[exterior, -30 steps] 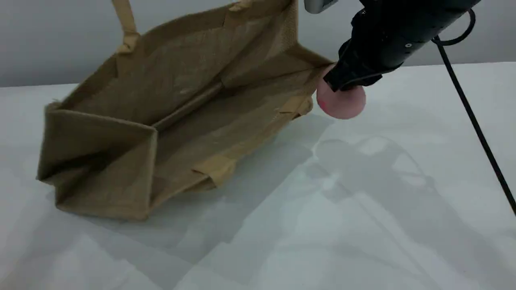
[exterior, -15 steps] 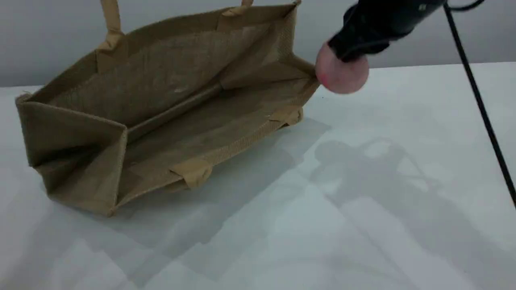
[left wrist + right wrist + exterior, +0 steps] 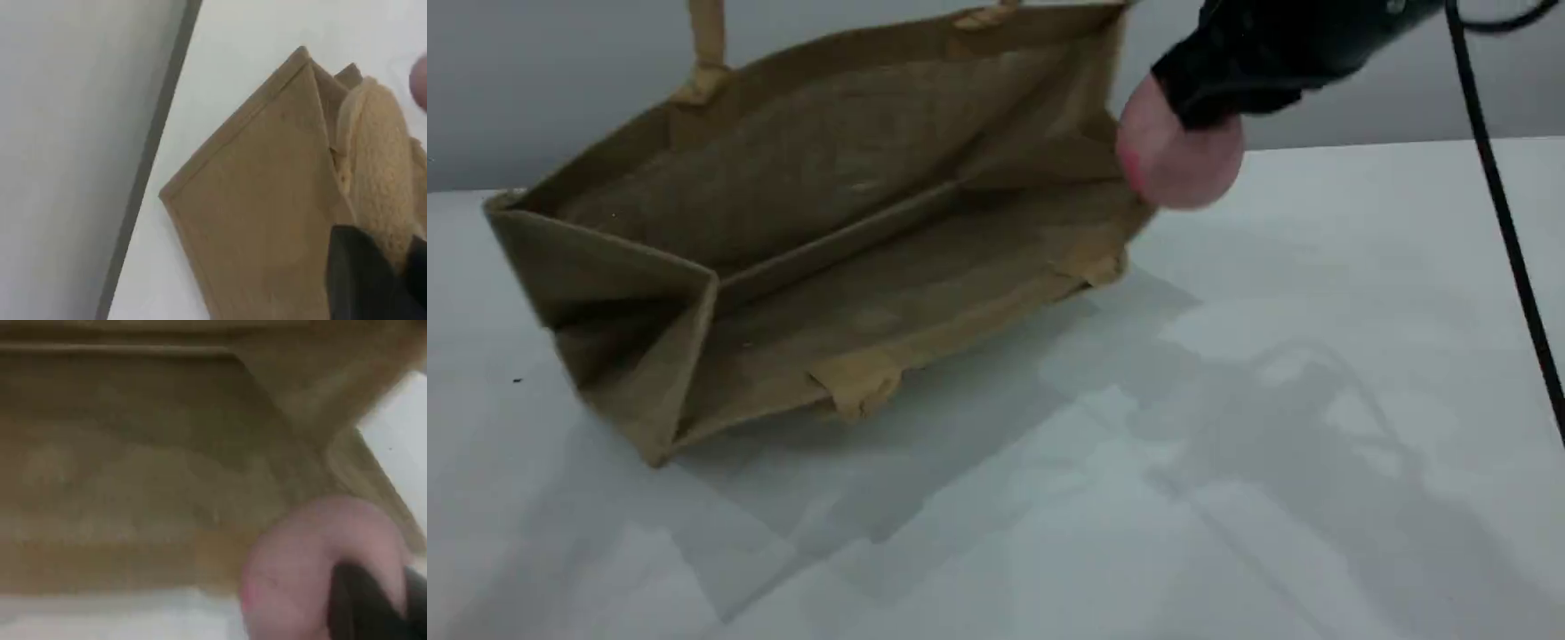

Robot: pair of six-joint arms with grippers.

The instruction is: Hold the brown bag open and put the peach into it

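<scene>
The brown bag (image 3: 827,204) lies tilted on the white table (image 3: 1227,462), its mouth gaping toward the camera. One loop handle (image 3: 707,44) runs straight up out of the scene view. In the left wrist view my left gripper (image 3: 373,280) is shut on the padded handle (image 3: 377,167) above the bag's outer wall (image 3: 260,200). My right gripper (image 3: 1202,108) is shut on the pink peach (image 3: 1183,169), which hangs off the table right at the bag's right end. The right wrist view shows the peach (image 3: 313,567) under the dark fingertip (image 3: 373,607), with the bag's inside (image 3: 133,453) beyond.
A black cable (image 3: 1503,222) hangs down the right side from the right arm. A grey wall (image 3: 534,89) stands behind the table. The bag's second handle (image 3: 858,387) lies folded under its near rim.
The peach has risen from the table, up against the bag's right end. The bag has slid and swayed sideways, with its held handle shifting.
</scene>
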